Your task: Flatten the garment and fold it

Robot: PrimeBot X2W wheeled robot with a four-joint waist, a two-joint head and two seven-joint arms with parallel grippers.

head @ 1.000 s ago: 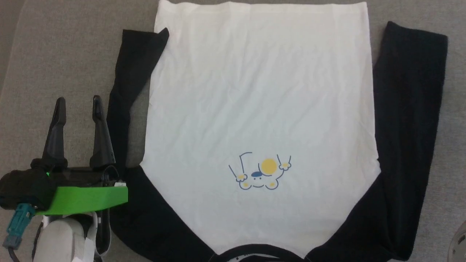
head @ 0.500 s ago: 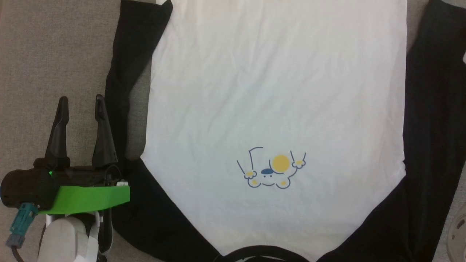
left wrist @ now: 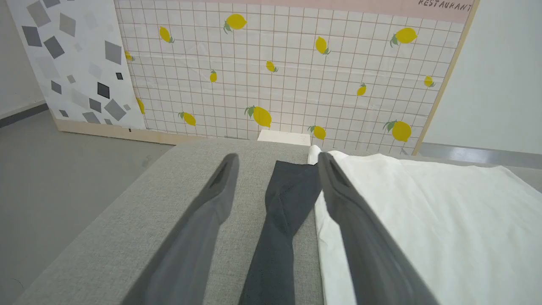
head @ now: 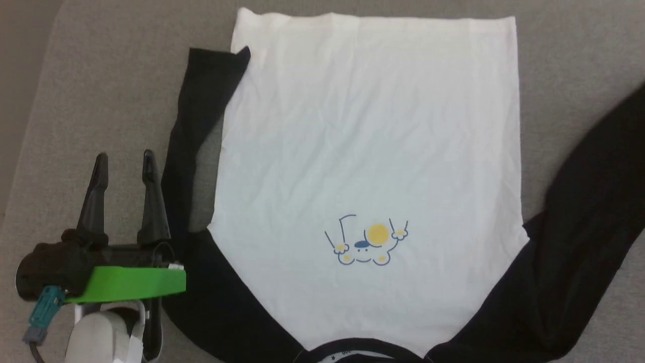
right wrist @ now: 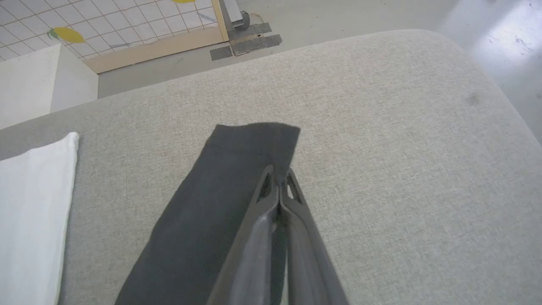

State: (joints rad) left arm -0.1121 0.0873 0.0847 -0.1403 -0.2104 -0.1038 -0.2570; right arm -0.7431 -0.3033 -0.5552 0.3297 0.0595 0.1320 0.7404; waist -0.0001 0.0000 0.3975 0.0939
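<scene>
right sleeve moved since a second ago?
Yes. The right sleeve has swung outward, away from the white body it lay beside, with the right gripper shut on its cuff.

"RESTAURANT" atop lemon-print panel (left wrist: 296, 63)

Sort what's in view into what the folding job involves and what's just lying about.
Job: garment, spread on the grey cushion; right gripper, shut on a black sleeve; left gripper, open near the other sleeve.
Lying about: lemon-print panel; speckled panel; white box.
</scene>
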